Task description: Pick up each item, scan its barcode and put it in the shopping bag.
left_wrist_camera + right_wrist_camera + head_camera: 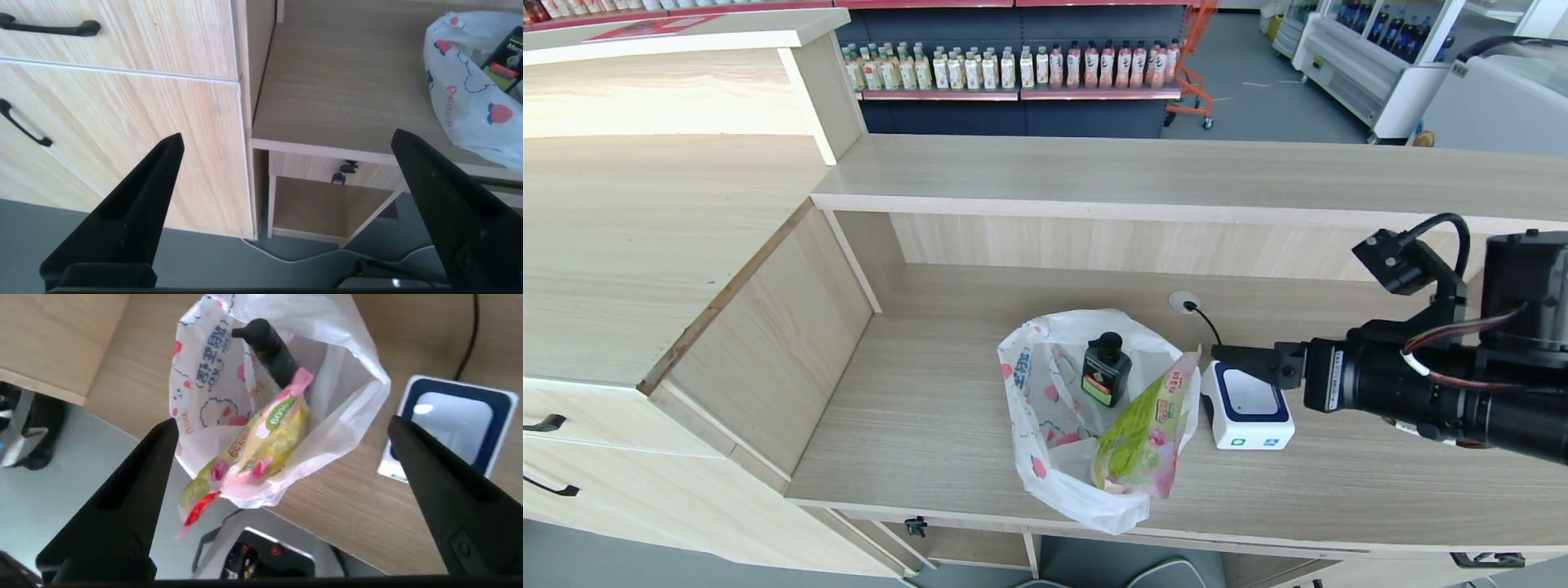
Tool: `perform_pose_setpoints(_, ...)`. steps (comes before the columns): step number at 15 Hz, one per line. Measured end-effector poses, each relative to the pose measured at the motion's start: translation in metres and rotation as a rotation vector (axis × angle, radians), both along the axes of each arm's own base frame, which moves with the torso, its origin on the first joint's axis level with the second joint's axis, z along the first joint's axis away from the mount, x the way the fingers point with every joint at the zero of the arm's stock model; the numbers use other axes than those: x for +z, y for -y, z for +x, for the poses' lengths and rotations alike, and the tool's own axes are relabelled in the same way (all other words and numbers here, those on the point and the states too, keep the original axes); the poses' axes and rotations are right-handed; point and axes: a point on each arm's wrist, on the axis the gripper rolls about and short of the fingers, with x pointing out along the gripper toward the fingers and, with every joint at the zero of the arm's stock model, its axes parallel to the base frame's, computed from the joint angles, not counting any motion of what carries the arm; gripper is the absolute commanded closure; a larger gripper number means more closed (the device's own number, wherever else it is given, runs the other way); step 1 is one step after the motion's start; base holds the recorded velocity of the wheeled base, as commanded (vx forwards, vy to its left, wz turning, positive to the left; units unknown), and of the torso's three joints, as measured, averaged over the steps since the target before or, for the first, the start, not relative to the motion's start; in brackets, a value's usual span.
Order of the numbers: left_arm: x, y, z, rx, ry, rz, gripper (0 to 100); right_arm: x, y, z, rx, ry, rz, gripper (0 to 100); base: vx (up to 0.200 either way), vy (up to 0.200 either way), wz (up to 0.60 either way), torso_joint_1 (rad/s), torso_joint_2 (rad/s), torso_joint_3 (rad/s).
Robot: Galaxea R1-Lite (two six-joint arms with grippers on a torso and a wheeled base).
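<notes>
The pale wooden tabletop (931, 408) sits in a recess beneath a higher ledge, with a cabinet of drawers (122, 106) with dark handles joining it on the robot's left.

A white shopping bag (1029, 408) printed with pink hearts lies near the middle of the tabletop. Its mouth gapes upward and its lower end reaches close to the front edge.

The right claw (1218, 354) comes in from the robot's right and hangs above the far edge of the scanner, with its tips pointing toward the bag. Its fingers are spread wide, with nothing between them. The left claw (288, 139) is raised, off the front of the tabletop and facing the drawer fronts. It is likewise released and empty.

The scanner (1245, 408), a white box with a blue-rimmed window on top, stands on the tabletop just beside the bag, on its right.

A green and pink snack packet (1143, 425) leans in the bag's mouth on the scanner side, its upper corner close to the scanner. A small dark bottle (1106, 371) with a black cap stands inside the bag behind the packet.

A thin black cable (1207, 322) runs from a round port in the tabletop to the back of the scanner.
</notes>
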Motion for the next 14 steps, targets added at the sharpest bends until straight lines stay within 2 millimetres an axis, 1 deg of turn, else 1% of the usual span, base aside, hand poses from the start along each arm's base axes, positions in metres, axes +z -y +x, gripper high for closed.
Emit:
perform_pose_setpoints(1, 0.0, 0.0, 0.0, 0.0, 0.0, 0.0, 0, 0.0, 0.014, -0.001, -0.045, 0.034, -0.102, 0, 0.0, 0.0, 0.0, 0.0, 0.0, 0.0)
perform_pose_setpoints(3, 0.0, 0.0, 0.0, 0.0, 0.0, 0.0, 0, 0.012, 0.043, -0.009, -0.202, 0.121, -0.223, 0, 0.0, 0.0, 0.0, 0.0, 0.0, 0.0)
perform_pose_setpoints(5, 0.0, 0.0, 0.0, 0.0, 0.0, 0.0, 0, 0.026, 0.061, -0.03, -0.363, 0.186, -0.267, 0, 0.0, 0.0, 0.0, 0.0, 0.0, 0.0)
perform_pose_setpoints(7, 0.0, 0.0, 0.0, 0.0, 0.0, 0.0, 0, 0.028, 0.072, -0.058, -0.445, 0.218, -0.281, 0, 0.0, 0.0, 0.0, 0.0, 0.0, 0.0)
perform_pose_setpoints(8, 0.0, 0.0, 0.0, 0.0, 0.0, 0.0, 0, 0.021, 0.078, -0.075, -0.472, 0.217, -0.288, 0, 0.0, 0.0, 0.0, 0.0, 0.0, 0.0)
perform_pose_setpoints(10, 0.0, 0.0, 0.0, 0.0, 0.0, 0.0, 0, -0.001, 0.086, -0.109, -0.51, 0.203, -0.3, 0, 0.0, 0.0, 0.0, 0.0, 0.0, 0.0)
perform_pose_setpoints(14, 0.0, 0.0, 0.0, 0.0, 0.0, 0.0, 0, -0.065, 0.095, -0.18, -0.539, 0.201, -0.296, 0, 0.0, 0.0, 0.0, 0.0, 0.0, 0.0)
